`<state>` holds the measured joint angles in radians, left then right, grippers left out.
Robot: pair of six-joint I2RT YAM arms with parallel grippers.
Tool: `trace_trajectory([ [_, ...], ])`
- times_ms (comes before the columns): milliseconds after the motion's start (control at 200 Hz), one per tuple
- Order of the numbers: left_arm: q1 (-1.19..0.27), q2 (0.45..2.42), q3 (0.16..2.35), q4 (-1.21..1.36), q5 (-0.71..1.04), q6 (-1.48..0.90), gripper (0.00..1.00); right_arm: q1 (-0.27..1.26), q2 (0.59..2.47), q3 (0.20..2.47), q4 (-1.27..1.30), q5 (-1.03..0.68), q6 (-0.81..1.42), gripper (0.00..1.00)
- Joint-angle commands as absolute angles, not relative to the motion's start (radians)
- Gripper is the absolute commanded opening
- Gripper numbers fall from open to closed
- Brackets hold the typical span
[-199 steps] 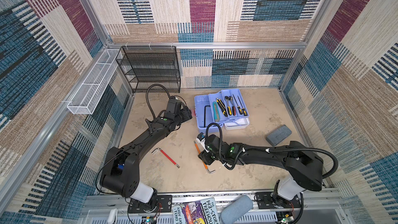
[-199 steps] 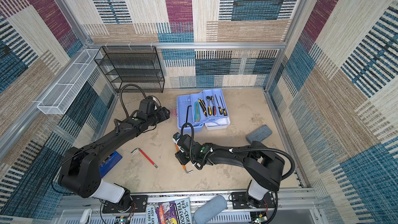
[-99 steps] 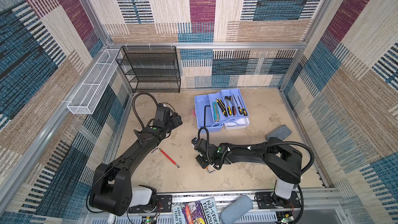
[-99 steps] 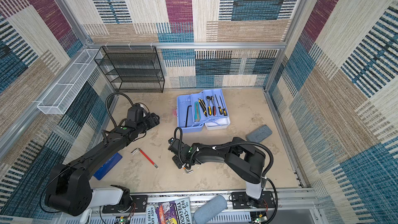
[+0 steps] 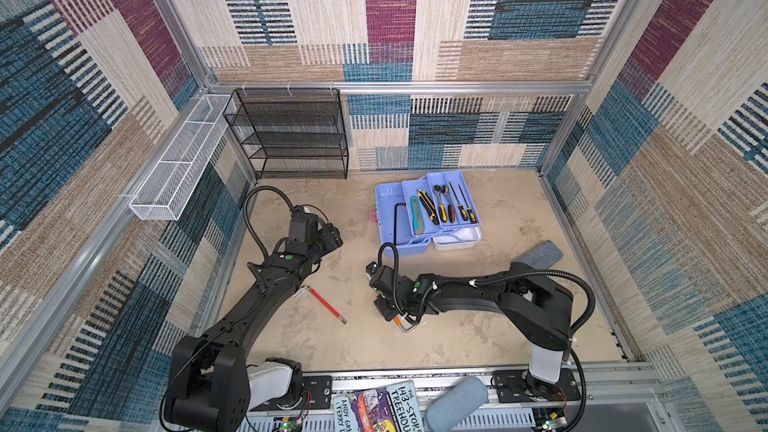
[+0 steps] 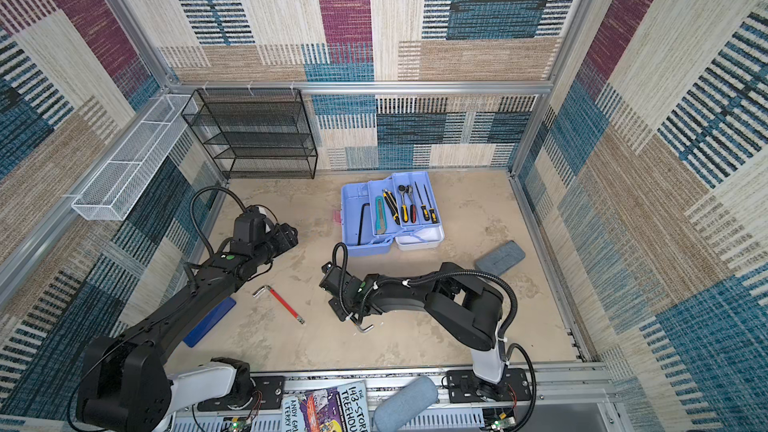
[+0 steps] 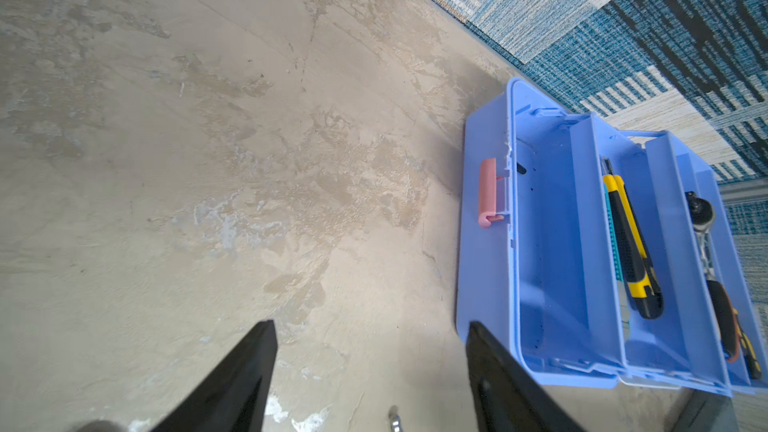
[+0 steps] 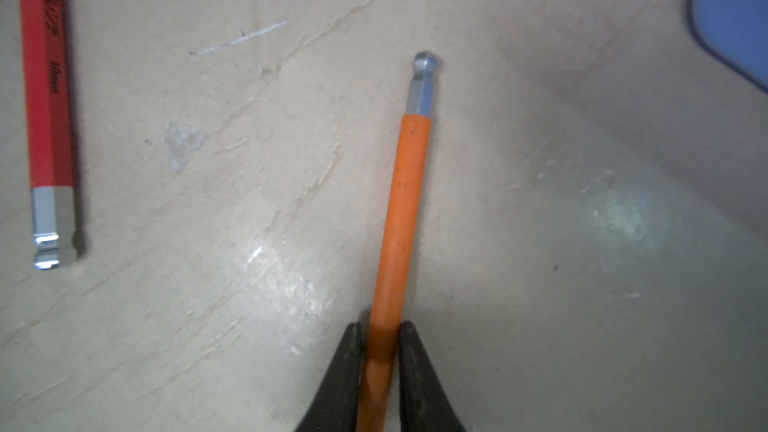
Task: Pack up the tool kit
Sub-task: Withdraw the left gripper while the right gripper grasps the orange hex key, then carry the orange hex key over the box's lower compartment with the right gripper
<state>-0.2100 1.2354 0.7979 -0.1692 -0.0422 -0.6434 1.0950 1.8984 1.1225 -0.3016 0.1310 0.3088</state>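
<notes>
Picking up the orange hex key [image 8: 405, 201]: right gripper [image 8: 382, 331] pinched onto its shaft, low on the desk [image 5: 457, 347], left gripper [image 7: 370, 323] wide and empty; next move likely a lift to the open tool kit [image 5: 388, 218] near the back wall.

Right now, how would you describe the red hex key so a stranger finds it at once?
Find the open lavender tool box at the table's back. Come forward, between the left arm and the right gripper: the red hex key lies there, loose. Its neighbour, the orange hex key, is pinched in that gripper; this one is untouched.
</notes>
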Motion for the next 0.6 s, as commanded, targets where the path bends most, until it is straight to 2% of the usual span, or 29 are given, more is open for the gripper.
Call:
trace_trajectory([
  [0,-0.201,1.222,0.783,-0.172,-0.051,-0.615,0.75,1.095,1.923,1.134,-0.397,0.096,0.291,0.14],
  [260,-0.184,1.203,0.756,-0.170,-0.051,-0.624,0.76,1.079,1.935,1.205,-0.390,0.071,0.264,0.07],
  [596,-0.183,1.189,0.778,-0.237,-0.037,-0.557,0.74,0.977,1.858,1.245,-0.294,-0.091,0.268,0.07],
])
